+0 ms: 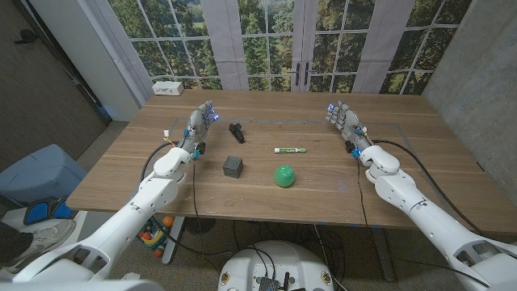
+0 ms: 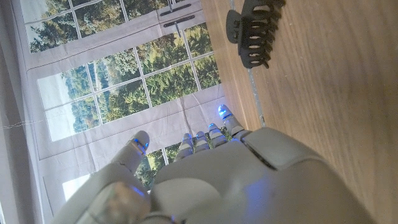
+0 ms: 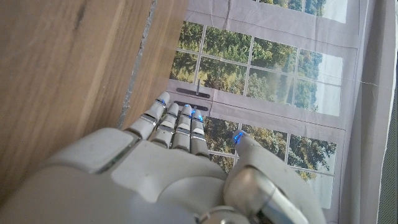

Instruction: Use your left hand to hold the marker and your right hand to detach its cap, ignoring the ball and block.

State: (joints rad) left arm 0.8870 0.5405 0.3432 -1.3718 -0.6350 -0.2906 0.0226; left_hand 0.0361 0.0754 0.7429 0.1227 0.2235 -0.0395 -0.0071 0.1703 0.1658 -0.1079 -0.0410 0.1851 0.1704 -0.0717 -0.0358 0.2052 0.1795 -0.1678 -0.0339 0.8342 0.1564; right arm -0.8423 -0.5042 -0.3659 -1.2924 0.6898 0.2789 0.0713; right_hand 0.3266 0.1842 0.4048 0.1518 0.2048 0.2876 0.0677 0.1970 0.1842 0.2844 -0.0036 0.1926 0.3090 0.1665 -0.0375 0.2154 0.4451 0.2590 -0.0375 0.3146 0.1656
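Green-and-white marker [image 1: 289, 150] lying untouched just beyond the green ball [image 1: 283, 175], left hand [image 1: 199, 121] and right hand [image 1: 343, 120] open and empty on either side; next, the left must reach and grasp it.

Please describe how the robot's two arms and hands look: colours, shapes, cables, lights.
Both arms are glossy white rounded shells with dark gaps at the joints. The left hand and right hand are light grey, with jointed fingers and small blue lights at the fingertips. Thin black cables loop from each wrist down past the table edge.
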